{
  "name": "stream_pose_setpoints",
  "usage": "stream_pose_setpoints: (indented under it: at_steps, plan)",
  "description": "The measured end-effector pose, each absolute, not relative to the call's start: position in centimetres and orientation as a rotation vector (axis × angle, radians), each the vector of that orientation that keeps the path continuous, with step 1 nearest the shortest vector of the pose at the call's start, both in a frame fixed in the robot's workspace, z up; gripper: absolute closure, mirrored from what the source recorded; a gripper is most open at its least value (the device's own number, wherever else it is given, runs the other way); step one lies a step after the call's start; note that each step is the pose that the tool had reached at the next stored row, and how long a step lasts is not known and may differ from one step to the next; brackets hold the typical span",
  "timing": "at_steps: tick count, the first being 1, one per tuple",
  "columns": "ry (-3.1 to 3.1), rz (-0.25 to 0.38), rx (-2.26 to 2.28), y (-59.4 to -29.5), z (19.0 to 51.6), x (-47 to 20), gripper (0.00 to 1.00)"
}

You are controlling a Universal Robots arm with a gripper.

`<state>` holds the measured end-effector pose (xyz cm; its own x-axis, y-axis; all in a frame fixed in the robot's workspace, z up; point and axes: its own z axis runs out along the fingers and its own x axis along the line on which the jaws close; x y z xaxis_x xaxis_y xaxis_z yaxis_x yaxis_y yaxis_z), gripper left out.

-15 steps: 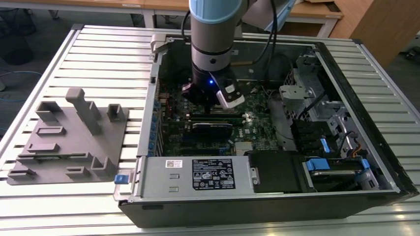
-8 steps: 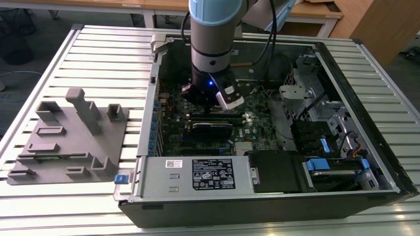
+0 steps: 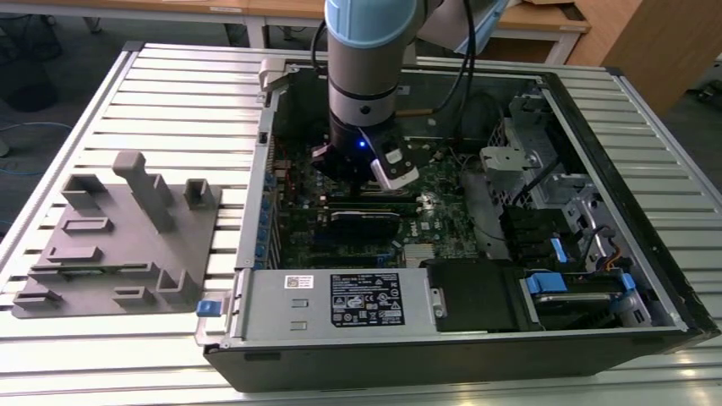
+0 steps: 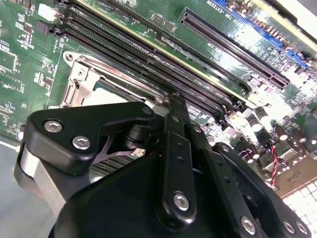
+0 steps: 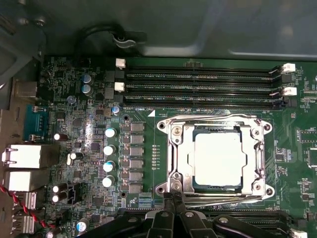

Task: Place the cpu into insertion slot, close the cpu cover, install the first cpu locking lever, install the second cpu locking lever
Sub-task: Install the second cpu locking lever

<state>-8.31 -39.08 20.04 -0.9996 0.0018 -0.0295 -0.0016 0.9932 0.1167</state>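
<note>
My arm [image 3: 363,68] stands upright inside the open computer case [image 3: 631,279] | gripper [image 5: 173,198] low at the socket's [image 5: 171,148] edge, jaws pressed together, holding nothing | chip [image 5: 219,159] seated in the socket, cover frame [image 5: 255,148] down around it, beside the memory slots [image 5: 198,87].

A workshop or lab: open computer case [image 3: 631,211] on a slatted metal bench [image 3: 169,93], wooden desks [image 3: 542,25] behind.
</note>
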Motion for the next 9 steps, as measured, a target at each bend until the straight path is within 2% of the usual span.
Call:
stream_pose_setpoints:
  at_steps: [9]
  plan:
    - [3.107,0.191,0.0,-39.09,19.81,-8.66,0.89]
